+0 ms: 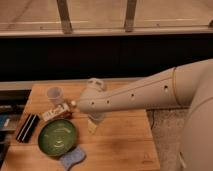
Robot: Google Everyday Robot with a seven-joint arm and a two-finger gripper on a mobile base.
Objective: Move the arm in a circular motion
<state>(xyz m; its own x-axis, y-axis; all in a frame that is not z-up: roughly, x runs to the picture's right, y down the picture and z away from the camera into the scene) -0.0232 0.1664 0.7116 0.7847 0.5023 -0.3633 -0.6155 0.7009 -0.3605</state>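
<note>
We judge the sweep to be under way, mid-loop, with nothing to grasp. Leftmost on the worktop [125,150] lies a dark box [27,127], then a green bowl [57,137] that looks empty, with a blue sponge [72,157] just in front of it. Behind the bowl sits a small carton [56,112], and behind that a clear cup [55,95]; we cannot tell what, if anything, it holds. The arm [135,95] reaches in from the right, its elbow above the worktop's middle near the carton. The gripper [93,125] hangs below that elbow, just right of the bowl and apparently clear of the wood; whether the jaws are spread or pressed together we cannot tell. The next move calls for carrying the arc on smoothly, keeping the tip above the cup and carton.
</note>
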